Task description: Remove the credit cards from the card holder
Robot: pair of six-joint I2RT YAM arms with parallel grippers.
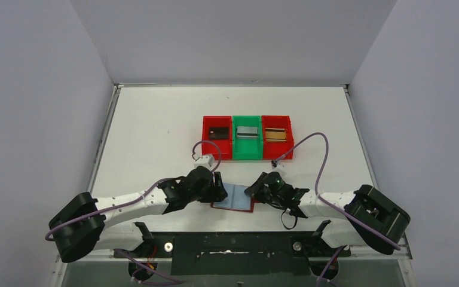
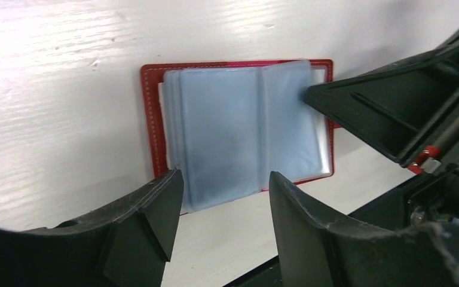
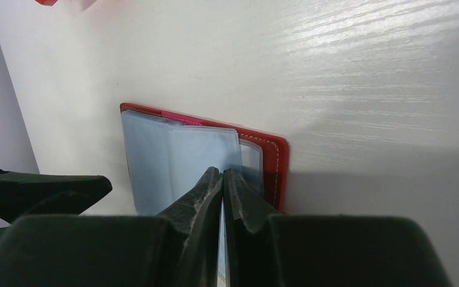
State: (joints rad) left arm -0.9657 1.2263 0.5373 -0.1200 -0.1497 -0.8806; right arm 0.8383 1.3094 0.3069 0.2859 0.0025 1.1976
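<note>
You are looking at three bins: the left red bin (image 1: 217, 118), the green bin (image 1: 246, 153), the right red bin (image 1: 277, 118). You are counting three credit cards: black card (image 1: 218, 133), silver card (image 1: 247, 132), gold card (image 1: 276, 135). You are also seeing one card holder (image 1: 234, 197).

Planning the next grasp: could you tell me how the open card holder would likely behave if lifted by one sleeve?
The card holder would probably flop open, since its clear sleeves look thin and filmy. It seems light: the sleeves look empty. Lying flat on the smooth table, it may slide if pushed.
</note>
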